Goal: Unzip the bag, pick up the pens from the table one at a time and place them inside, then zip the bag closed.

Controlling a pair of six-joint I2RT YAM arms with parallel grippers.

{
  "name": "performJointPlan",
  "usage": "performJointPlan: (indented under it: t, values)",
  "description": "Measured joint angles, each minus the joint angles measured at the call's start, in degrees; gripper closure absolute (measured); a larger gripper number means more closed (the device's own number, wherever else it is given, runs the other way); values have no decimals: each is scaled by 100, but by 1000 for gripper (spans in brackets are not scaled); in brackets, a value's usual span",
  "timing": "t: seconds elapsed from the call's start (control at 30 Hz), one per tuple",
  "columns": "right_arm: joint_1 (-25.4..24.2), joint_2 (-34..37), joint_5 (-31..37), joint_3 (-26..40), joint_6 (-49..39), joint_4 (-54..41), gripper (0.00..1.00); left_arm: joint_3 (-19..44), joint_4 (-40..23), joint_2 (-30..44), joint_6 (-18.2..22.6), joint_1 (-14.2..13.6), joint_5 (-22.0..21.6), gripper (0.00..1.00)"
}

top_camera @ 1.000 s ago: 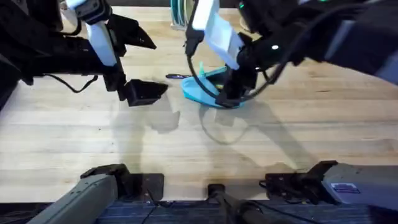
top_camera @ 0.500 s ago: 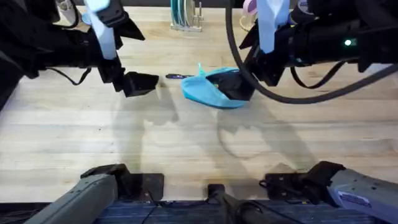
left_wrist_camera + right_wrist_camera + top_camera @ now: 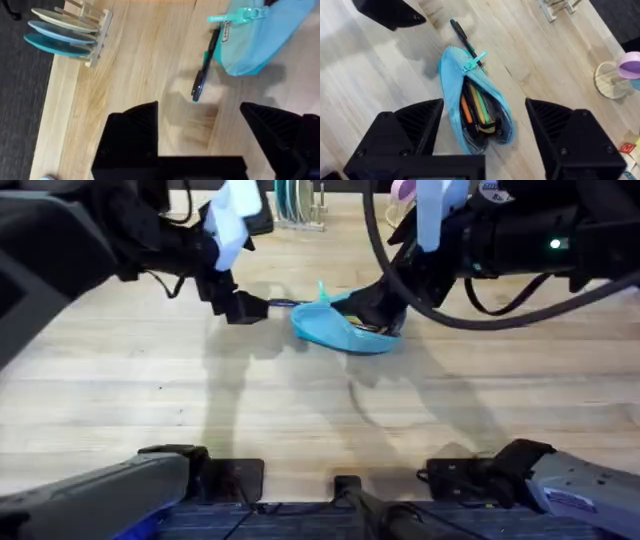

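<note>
Overhead: bag (image 3: 340,330) unzipped mid-surface (image 3: 300,420), orange and green pens (image 3: 479,107) already inside. Pen-loading step, judging by black pen (image 3: 204,67) lying just beside bag. Left tool (image 3: 215,135) wide, empty, near it; right tool (image 3: 485,135) wide above bag. Next: lower, straddle, pinch.
</note>
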Motion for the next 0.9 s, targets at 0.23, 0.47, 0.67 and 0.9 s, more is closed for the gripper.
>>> performJointPlan:
  t: [0.23, 0.47, 0.67, 0.9]
  values:
    - [0, 1, 21, 0, 181, -15, 6, 0, 485, 557, -24, -176, -259, 10]
    - [0, 14, 21, 0, 220, -46, 5, 0, 532, 1055, -28, -196, -340, 7]
    - [0, 150, 19, 0, 247, -275, 5, 0, 497, 1106, -30, -197, -368, 7]
    - [0, 166, 21, 0, 264, -273, 6, 0, 613, 1177, -25, -397, -425, 8]
